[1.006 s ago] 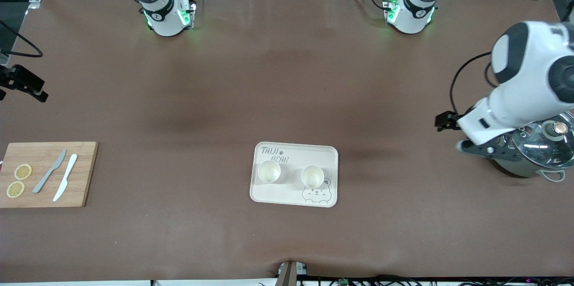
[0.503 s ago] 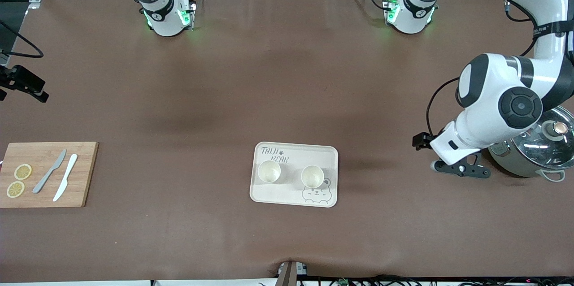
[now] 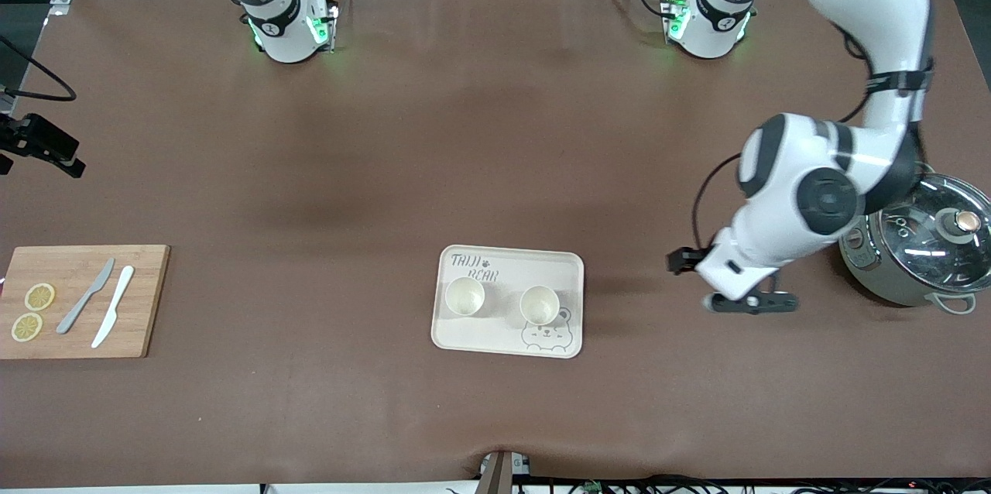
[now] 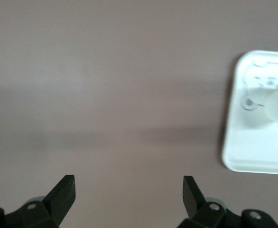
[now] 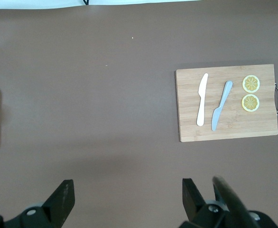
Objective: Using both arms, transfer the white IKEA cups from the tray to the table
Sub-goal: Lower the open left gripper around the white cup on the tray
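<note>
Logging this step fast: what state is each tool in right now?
Left tool: open, holding nothing, over bare table between the tray and the pot.
Right tool: open, holding nothing, over bare table.

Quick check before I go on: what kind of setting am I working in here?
Probably a robotics lab bench staged as a kitchen: a brown mat-covered table with kitchen props, namely a bamboo cutting board with lemon slices, a steel pot with glass lid, and a cream bear-printed tray.
</note>
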### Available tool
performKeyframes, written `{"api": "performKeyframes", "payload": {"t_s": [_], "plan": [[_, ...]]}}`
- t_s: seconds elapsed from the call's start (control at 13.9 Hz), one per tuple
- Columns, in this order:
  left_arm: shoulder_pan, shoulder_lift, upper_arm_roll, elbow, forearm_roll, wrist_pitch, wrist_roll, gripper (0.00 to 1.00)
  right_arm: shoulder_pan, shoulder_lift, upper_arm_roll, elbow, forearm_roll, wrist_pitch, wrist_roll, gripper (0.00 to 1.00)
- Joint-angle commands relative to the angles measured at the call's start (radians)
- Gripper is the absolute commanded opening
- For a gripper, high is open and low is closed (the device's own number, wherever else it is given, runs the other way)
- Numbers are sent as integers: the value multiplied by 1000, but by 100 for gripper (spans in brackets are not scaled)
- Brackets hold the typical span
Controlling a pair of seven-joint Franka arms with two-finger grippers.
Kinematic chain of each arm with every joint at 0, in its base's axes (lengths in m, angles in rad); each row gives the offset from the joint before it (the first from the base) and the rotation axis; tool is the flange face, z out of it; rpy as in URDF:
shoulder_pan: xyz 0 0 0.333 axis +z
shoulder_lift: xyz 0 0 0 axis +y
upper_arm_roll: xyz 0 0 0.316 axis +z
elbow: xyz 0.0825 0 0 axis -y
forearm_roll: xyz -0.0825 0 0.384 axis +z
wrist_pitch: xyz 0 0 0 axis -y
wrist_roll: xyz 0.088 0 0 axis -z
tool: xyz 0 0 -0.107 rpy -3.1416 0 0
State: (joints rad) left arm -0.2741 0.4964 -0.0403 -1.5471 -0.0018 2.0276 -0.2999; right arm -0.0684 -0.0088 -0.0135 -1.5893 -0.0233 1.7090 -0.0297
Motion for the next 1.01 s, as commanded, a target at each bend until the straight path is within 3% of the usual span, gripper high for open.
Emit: {"api": "performKeyframes", "payload": {"t_s": [0.0,0.14,0.58,0.93], "plan": [[-72,103,8,96,-14,17,-92,100,7,1,0,5,-10,-6,13,100],[-131,158,8,140,-14,68,-187,100,7,1,0,5,-9,-6,13,100],[-229,240,17,150,-3,247,-347,100,7,1,0,6,-10,-8,13,100],[-232,295,19,217,0,258,-354,100,6,1,1,8,-12,-8,11,100]]}}
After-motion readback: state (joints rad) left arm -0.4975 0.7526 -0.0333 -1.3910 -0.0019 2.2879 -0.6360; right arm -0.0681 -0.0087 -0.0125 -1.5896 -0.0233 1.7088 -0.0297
